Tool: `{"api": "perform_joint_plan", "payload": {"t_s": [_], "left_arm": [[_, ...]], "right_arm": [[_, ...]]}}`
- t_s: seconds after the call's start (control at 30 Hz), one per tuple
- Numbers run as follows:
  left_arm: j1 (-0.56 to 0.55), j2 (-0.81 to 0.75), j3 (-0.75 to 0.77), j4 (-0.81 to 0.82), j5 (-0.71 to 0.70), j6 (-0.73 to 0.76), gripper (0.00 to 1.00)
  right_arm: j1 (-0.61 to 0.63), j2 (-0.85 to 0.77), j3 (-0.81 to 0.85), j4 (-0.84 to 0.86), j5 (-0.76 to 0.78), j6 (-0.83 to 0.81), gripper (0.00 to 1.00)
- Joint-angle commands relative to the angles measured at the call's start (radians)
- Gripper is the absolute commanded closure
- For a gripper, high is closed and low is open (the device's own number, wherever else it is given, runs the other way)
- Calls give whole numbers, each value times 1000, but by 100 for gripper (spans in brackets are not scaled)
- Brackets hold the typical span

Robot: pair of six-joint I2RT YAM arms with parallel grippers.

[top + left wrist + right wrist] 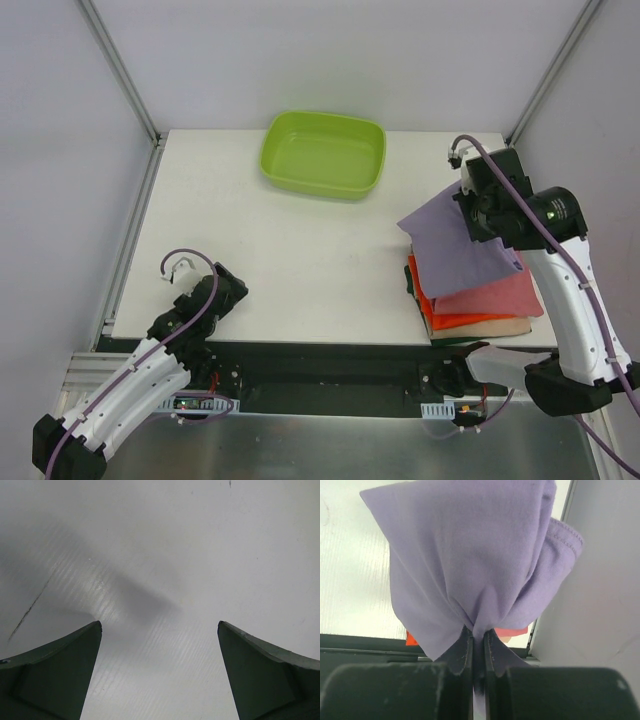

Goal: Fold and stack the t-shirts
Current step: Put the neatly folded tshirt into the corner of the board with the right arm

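Lilac t-shirt (pixel 455 240) — folded, pinched at a bunched edge by the right gripper (pixel 479 636), jaws closed on the cloth; it hangs tilted over the far end of the pile at the right edge of the worktop (pixel 300 270). Pile: rose-red t-shirt (pixel 505 295) uppermost, orange t-shirt (pixel 440 315) beneath, tan and dark layers below. Left gripper (pixel 160 630) — jaws wide, empty, low over bare worktop, near left. Step in hand: stacking the lilac piece. Next move calls for lowering it square onto the rose-red one, then releasing without dragging the fold open. Lime-green tub (pixel 323 152): far edge, well apart.
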Motion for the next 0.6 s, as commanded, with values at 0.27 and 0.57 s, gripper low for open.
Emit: {"api": "perform_joint_plan", "payload": {"t_s": [0.27, 0.57], "left_arm": [[6, -2, -14, -16, -32, -25, 1], [6, -10, -14, -18, -24, -16, 1]], "right_arm": [[-152, 15, -187, -94, 67, -19, 100], [-267, 88, -330, 64, 188, -74, 100]]}}
